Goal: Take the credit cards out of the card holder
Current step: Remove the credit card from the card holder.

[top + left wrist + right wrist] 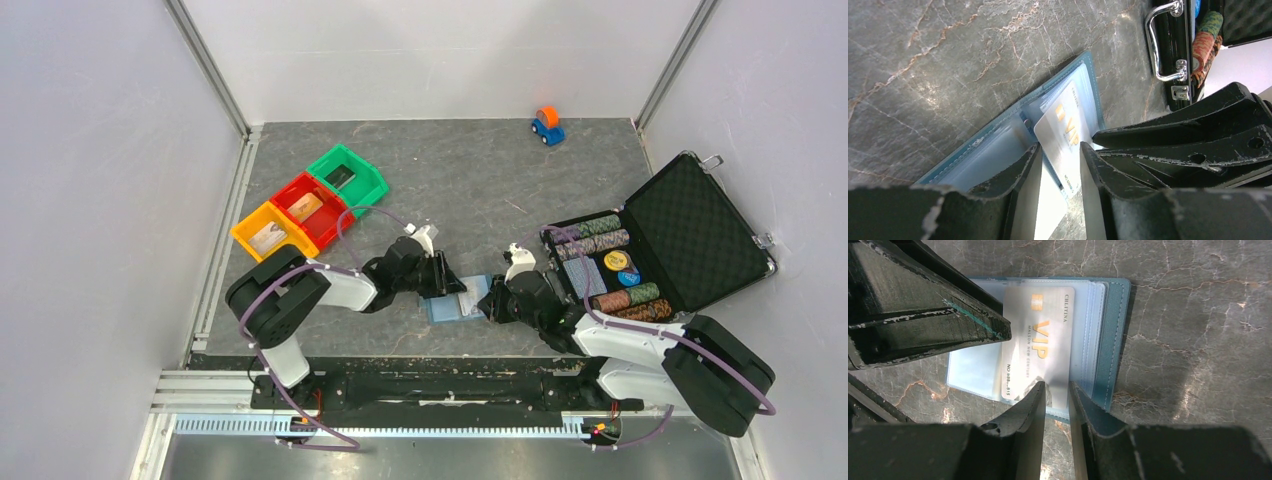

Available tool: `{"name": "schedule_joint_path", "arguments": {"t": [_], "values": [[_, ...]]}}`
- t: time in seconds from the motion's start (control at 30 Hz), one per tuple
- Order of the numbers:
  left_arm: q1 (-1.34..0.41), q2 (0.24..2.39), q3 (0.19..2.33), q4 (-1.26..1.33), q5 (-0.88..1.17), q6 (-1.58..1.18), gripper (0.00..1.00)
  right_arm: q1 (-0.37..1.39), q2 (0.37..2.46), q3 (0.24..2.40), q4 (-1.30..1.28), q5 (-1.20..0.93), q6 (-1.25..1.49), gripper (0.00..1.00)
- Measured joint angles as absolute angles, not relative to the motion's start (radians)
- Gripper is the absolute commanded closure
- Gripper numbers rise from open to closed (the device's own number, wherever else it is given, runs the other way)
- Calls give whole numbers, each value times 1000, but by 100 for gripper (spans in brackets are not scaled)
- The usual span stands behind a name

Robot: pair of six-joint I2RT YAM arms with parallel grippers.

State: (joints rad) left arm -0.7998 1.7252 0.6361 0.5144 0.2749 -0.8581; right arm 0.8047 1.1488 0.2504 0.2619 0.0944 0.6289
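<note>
The card holder (447, 308) lies open and flat on the table between my two grippers, slate blue outside with pale slot pockets (993, 147) (1113, 340). A whitish credit card (1038, 340) with gold "VIP" lettering lies on its inner side, both ends within the holder's edges (1060, 127). A plain white card corner (1050, 200) shows under it. My left gripper (1060, 146) (443, 283) has its jaws a narrow gap apart, tips straddling the card's long side. My right gripper (1056, 385) (494, 303) also stands narrowly apart, tips at the holder's near edge over the card's end.
An open black foam-lined case (695, 225) with rows of poker chips (600, 235) stands right of the holder; its handle (1160, 45) shows close by. Green (350, 172), red (308, 205) and yellow (266, 236) bins sit at the left. A small toy car (547, 125) is far back.
</note>
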Motion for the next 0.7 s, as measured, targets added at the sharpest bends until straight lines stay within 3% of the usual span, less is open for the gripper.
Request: {"name": "schedule_joint_path", "arguments": {"t": [0.23,0.7], "values": [[-800,1733,597,564,283,-899,97,802,1149,247,269,91,632,74],[-800,1698,548,587,281,-983,98,795,1138,235,278,86,639,74]]}}
